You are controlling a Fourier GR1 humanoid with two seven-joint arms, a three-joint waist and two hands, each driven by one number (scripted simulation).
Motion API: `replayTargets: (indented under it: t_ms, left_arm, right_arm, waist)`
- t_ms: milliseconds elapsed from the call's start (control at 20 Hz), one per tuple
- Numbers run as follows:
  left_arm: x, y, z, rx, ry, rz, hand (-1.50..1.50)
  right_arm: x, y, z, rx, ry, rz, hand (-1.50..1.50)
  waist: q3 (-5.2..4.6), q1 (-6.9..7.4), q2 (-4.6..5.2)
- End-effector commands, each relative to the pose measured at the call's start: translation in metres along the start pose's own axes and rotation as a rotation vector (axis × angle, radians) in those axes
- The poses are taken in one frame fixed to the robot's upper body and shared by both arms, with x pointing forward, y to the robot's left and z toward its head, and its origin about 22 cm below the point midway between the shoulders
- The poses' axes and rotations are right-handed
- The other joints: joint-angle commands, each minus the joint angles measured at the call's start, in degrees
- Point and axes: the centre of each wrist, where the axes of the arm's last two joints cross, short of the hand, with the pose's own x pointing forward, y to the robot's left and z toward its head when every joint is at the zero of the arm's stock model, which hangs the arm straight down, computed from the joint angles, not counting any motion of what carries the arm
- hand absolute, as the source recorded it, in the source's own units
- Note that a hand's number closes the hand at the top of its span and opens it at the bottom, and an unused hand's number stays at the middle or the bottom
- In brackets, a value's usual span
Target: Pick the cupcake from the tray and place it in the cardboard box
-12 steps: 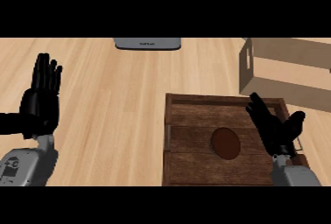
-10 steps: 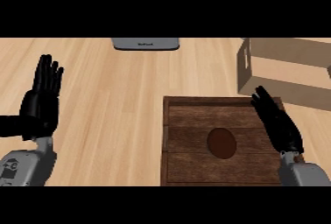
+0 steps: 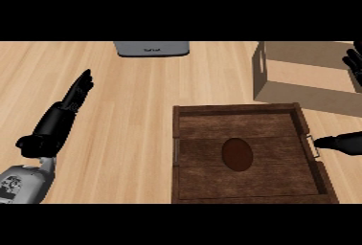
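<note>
We find the wooden tray (image 3: 187, 158) near us at centre, the cardboard box (image 3: 300, 79) far right. The cupcake (image 3: 237, 154) sits in the tray, unpicked, so everything remains. Our left hand (image 3: 71, 103) rests open at left; whether the right hand (image 3: 351, 61) is open we cannot tell.

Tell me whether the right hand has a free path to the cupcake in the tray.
Probably yes. The cupcake lies uncovered mid-tray with nothing over it. The right hand is at the view's right edge, above the box, so it must swing back left.
</note>
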Motion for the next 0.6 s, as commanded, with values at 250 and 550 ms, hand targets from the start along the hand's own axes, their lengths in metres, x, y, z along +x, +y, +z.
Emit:
replayTargets:
  t_ms: [250, 550]
  left_arm:
    - [-0.006, 0.001, -0.004, -0.090, -0.001, -0.032, 0.00]
    - [0.009, 0.005, -0.011, -0.092, -0.002, -0.043, 0.00]
  right_arm:
    - [0.028, -0.023, 0.018, 0.254, -0.235, 0.356, -1.50]
    - [0.056, 0.004, 0.019, 0.473, -0.099, 0.605, -1.50]
  waist:
    - [0.02, 0.91, 0.40]
    - [-0.06, 1.43, 0.31]
